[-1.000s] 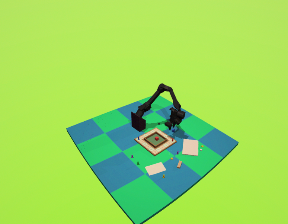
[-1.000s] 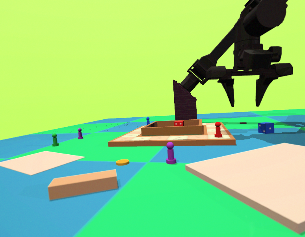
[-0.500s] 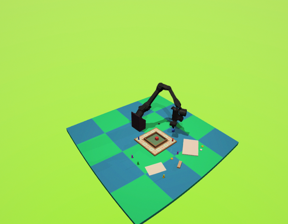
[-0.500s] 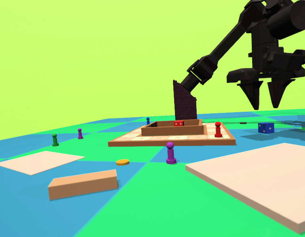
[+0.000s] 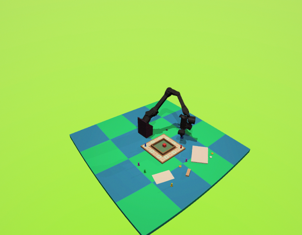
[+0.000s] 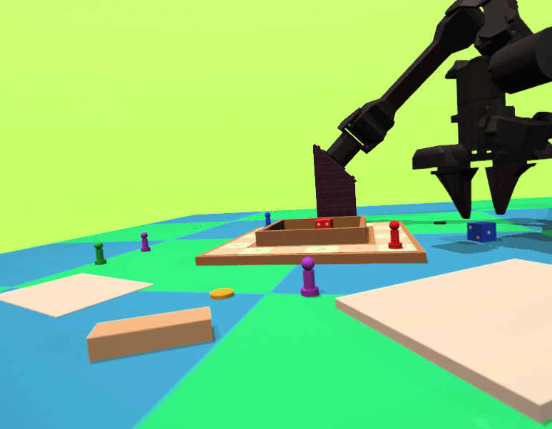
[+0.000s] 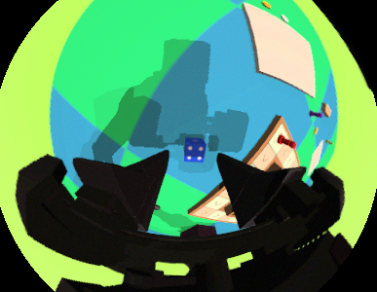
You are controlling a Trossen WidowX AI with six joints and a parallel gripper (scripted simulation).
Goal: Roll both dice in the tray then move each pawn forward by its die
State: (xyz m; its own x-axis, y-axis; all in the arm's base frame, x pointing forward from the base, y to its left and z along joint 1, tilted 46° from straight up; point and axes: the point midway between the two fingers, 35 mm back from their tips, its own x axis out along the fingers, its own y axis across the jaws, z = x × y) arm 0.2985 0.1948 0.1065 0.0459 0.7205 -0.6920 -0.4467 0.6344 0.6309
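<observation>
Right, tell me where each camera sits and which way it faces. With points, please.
Top: high and off to one side, looking down at a slant over the checkered mat (image 5: 108,182) (image 6: 211,392) (image 7: 100,63); whole arm (image 5: 160,102) (image 6: 412,73) shows.
Exterior: low, facing the arm's base (image 5: 145,129) (image 6: 336,194) (image 7: 199,230) across the board (image 5: 162,161) (image 6: 308,259) (image 7: 266,158); arm partly cropped.
Wrist: at the open jaws, looking down past them; both jaws show.
Top and exterior share the red die (image 5: 164,145) (image 6: 323,224).

Top view: counter's (image 5: 146,214) (image 6: 211,383) (image 7: 115,73) nearest corner clipped; blue die (image 5: 182,137) (image 6: 481,231) (image 7: 194,150) partly covered, pips too small. Exterior: large pale panel (image 5: 199,154) (image 6: 475,318) (image 7: 282,54), toward counter's right edge, cut off; blue pawn's (image 5: 145,145) (image 6: 267,219) base hidden.
</observation>
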